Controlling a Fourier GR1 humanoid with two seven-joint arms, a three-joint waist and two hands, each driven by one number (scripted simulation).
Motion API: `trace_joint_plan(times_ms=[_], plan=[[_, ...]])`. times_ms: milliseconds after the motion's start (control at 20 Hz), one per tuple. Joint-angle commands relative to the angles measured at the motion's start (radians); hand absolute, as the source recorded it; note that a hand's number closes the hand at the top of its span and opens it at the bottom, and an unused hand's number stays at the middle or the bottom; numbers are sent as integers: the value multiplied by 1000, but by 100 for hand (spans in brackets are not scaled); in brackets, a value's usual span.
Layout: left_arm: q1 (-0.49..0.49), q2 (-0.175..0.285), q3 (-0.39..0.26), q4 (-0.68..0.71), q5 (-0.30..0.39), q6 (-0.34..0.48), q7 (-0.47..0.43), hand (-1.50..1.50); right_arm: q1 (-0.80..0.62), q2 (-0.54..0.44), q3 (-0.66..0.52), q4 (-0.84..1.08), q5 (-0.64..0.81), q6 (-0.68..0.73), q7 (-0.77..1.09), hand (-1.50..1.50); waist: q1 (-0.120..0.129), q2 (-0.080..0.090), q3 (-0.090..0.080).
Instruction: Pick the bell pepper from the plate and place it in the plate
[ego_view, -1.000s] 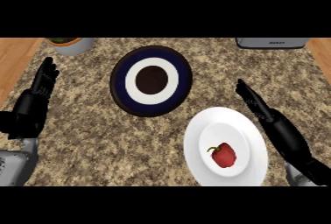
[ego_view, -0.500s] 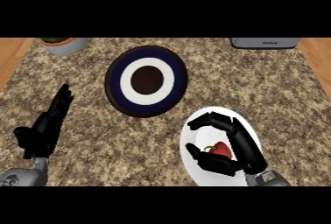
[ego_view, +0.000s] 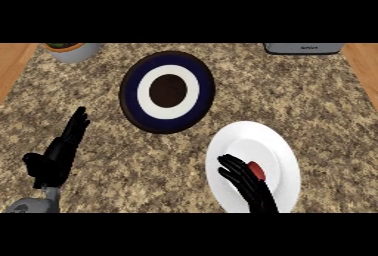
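Note:
A red bell pepper (ego_view: 258, 170) lies on a white plate (ego_view: 260, 139) at the lower right of the head view. My right hand (ego_view: 248, 186) comes in from the lower edge and lies over the pepper's left side, fingers spread and nearly straight, pointing up and left. Only the pepper's right part shows past the hand. A dark blue plate (ego_view: 167, 116) with a white ring and a brown middle sits up and to the left of the white plate. At the lower left, well away from both plates, my left hand (ego_view: 57, 157) rests open with its fingers up.
A grey plant pot stands at the back left corner and a grey appliance (ego_view: 303, 48) at the back right. Wooden strips border the speckled stone counter (ego_view: 310, 100) on the left and right.
My right hand has gone from arching over the pepper to lying flatter and lower on it, wrist nearer the lower edge. The left hand has barely moved.

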Motion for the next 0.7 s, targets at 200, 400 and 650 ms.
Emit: trace_joint_plan(times_ms=[200,400,650], plan=[[22,-20,4,-15,-3,-36,1,0,244,-140,-18,-233,139,-119,92,-150,-3,-3,-1],[-12,-12,25,13,-7,-28,10,0,228,-224,-60,-220,312,-74,292,-150,-2,1,-3],[-8,-3,20,-13,-22,-27,27,0,282,-300,-57,-313,517,57,550,-150,0,0,-3]])
